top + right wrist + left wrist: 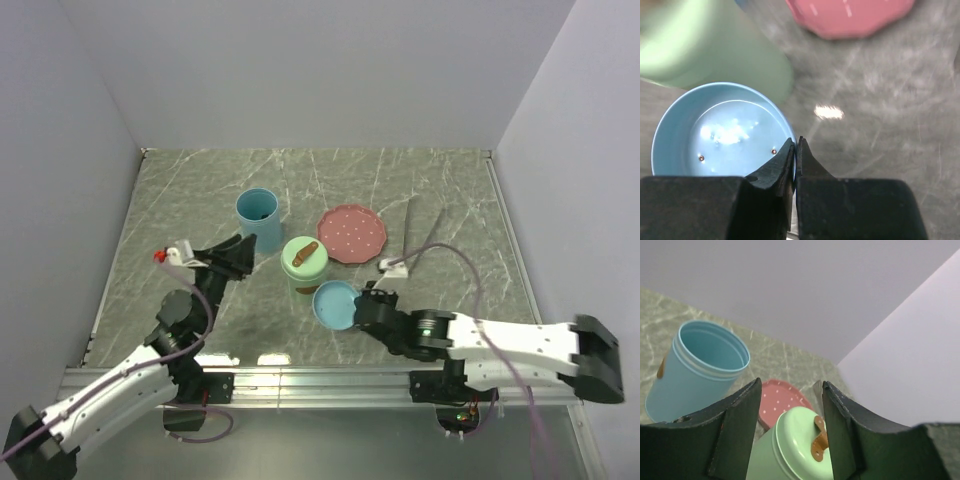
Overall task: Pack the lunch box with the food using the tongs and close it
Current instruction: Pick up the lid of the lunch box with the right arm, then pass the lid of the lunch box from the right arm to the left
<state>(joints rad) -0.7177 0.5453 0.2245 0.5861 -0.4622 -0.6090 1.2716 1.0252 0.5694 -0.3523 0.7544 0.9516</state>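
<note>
Food piece (306,249) sits on closed container (294,264), plate (352,233) at right, tongs (408,232) further right, lid (333,305) in front

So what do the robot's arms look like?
The left arm and right arm are white tubes with black joints, each trailing a thin purple cable. The left gripper and right gripper are black, with two flat fingers. A tiny green light glows on the right arm.

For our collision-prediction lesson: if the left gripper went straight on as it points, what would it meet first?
Probably the back wall: the open left gripper points slightly up and would pass over the green container; depth is hard to judge. The blue cup stands off to the side.
</note>
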